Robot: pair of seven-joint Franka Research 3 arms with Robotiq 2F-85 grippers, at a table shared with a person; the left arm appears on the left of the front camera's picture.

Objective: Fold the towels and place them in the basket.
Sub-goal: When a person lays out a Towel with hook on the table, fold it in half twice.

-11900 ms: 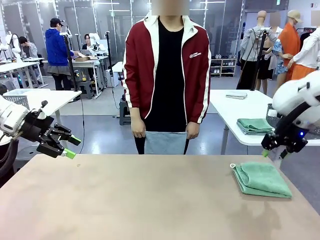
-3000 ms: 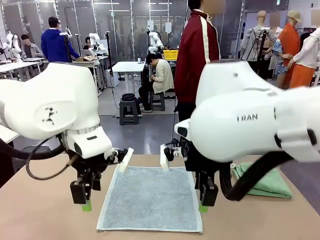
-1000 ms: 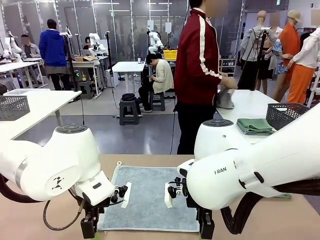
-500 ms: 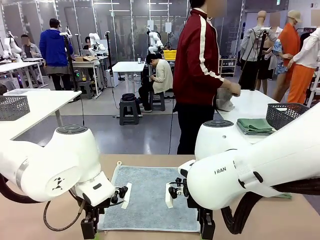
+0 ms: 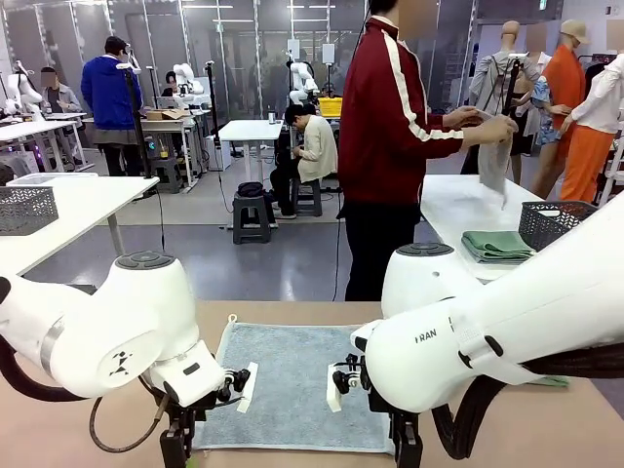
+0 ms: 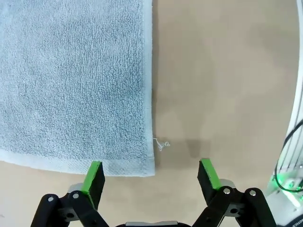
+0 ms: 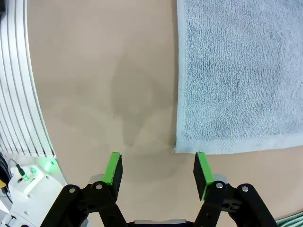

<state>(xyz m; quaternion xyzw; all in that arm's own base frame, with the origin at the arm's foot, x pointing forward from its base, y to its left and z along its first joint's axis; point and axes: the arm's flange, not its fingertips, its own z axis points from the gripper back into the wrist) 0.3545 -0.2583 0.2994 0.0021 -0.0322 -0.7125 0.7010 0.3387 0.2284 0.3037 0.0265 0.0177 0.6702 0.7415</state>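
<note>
We see the light blue towel (image 5: 292, 385) lying flat on the brown table (image 5: 49, 439), between our two arms. Our left end effector (image 6: 150, 165) is spread wide over one near corner of the towel, with nothing in it. Our right end effector (image 7: 157, 158) is spread apart too and empty, just beside the other near corner. Far back, a person (image 5: 390, 127) holds up a grey cloth (image 5: 492, 156).
</note>
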